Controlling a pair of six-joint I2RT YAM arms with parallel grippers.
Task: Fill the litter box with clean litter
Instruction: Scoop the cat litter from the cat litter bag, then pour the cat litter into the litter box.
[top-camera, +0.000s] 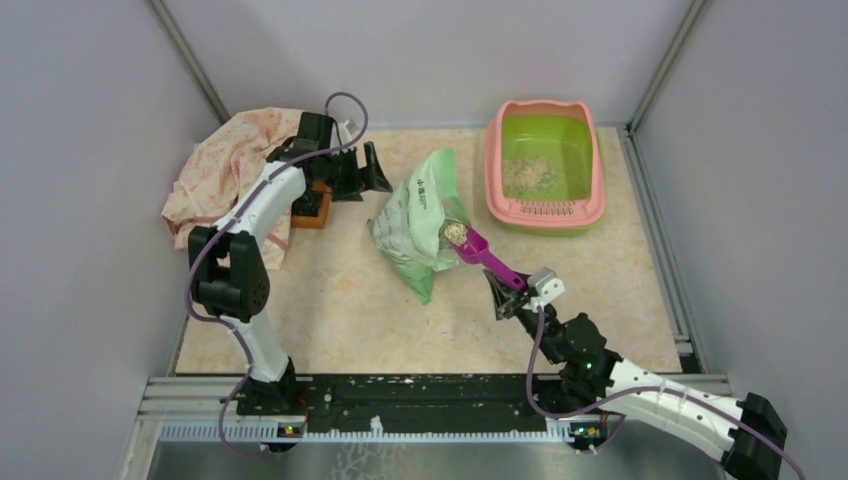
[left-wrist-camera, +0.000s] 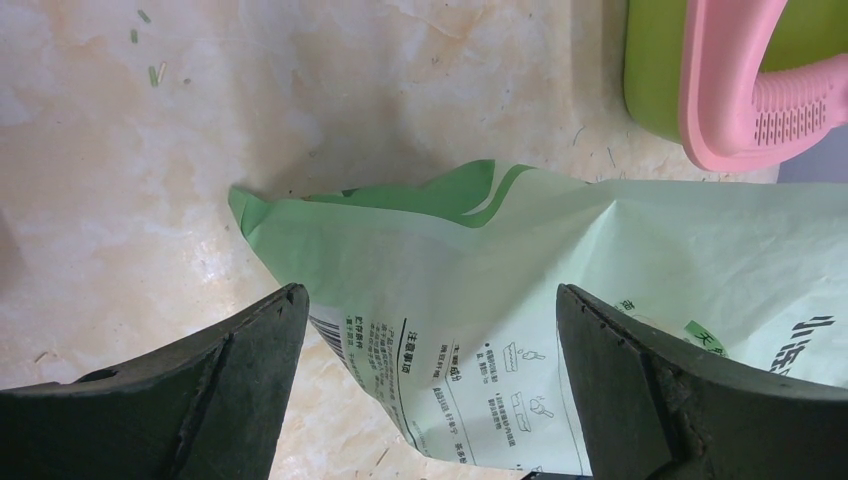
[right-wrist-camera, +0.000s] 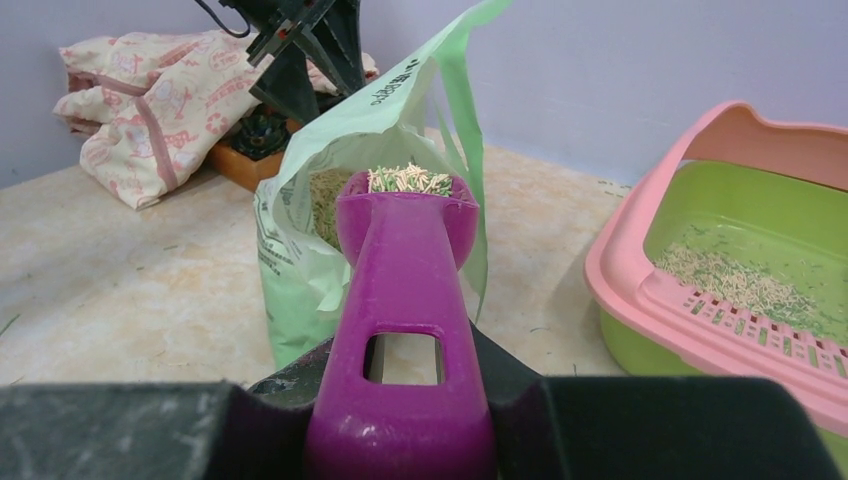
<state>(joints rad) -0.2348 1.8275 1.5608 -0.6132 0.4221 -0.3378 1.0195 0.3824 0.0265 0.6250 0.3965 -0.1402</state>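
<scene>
Right tool: clamped on purple scoop heaped with clean litter, at green bag mouth. Left tool: fully spread, empty.

Top view high over table, left wrist close above bag, right wrist low, facing same bag

The near half of the table lies bare between the two arms, so passage there is easy. The bag stands mid-table, blocking the straight way from the left gripper, jaws gaping just behind it, to the litter box. A bare strip runs between bag and box. The scoop, clamped in the right gripper, hangs at the bag's mouth. The box is open from above, with only a thin scatter of litter inside. A cloth and a wooden tray crowd the far left corner.
</scene>
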